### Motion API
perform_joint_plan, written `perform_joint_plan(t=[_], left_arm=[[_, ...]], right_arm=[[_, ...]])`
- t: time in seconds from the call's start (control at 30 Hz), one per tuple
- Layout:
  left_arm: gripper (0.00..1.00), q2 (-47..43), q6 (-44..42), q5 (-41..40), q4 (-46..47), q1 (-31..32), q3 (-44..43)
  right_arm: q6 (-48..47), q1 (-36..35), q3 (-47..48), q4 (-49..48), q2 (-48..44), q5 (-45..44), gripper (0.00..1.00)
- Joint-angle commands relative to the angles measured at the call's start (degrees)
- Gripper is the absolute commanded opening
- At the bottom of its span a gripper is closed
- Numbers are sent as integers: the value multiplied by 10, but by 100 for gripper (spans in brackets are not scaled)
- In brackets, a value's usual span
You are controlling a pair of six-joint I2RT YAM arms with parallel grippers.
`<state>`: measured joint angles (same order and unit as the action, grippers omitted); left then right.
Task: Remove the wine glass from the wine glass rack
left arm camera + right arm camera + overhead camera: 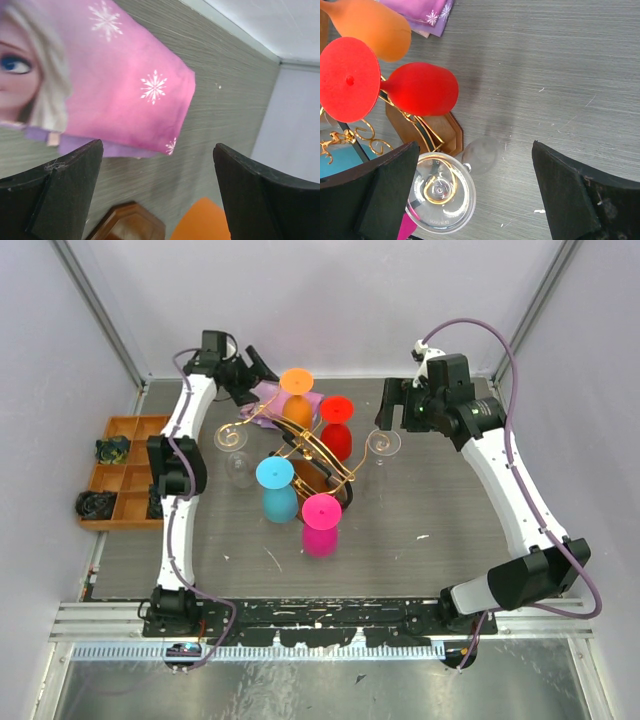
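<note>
The gold wire wine glass rack (303, 447) stands mid-table on its brown wooden base (431, 133). Wine glasses hang upside down from it: orange (296, 391), red (337, 424), blue (277, 488), pink (321, 524), and clear ones at the left scroll (233, 448) and the right scroll (383, 444). My right gripper (393, 418) hovers open just above and right of the right clear glass (440, 193), whose foot lies beside the left finger (385, 195). My left gripper (252, 373) is open at the back, over the cloth behind the rack, holding nothing.
A pink and purple printed cloth (110, 75) lies on the table behind the rack. The orange compartment tray (122, 472) with small dark items sits at the left edge. White walls close in the back and sides.
</note>
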<state>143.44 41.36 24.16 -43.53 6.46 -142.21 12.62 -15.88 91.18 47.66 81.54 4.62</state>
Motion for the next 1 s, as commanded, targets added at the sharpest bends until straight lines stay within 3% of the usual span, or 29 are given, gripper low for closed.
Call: perform_joint_plan(t=[0.0, 0.2, 0.4, 0.53, 0.7, 0.97], left_arm=[[99, 58, 48, 101, 75, 7, -11], [97, 89, 36, 88, 57, 15, -28], [97, 103, -35, -59, -67, 8, -71], [95, 112, -32, -131, -103, -26, -74], [94, 104, -25, -135, -83, -73, -68], [94, 51, -12, -102, -10, -88, -39]], right_arm=[[6, 3, 10, -20, -8, 8, 100], [0, 3, 12, -18, -3, 4, 100], [2, 3, 13, -20, 10, 6, 100], [10, 2, 32, -20, 27, 20, 100], [14, 3, 61, -29, 35, 34, 99], [15, 2, 68, 27, 13, 56, 91]])
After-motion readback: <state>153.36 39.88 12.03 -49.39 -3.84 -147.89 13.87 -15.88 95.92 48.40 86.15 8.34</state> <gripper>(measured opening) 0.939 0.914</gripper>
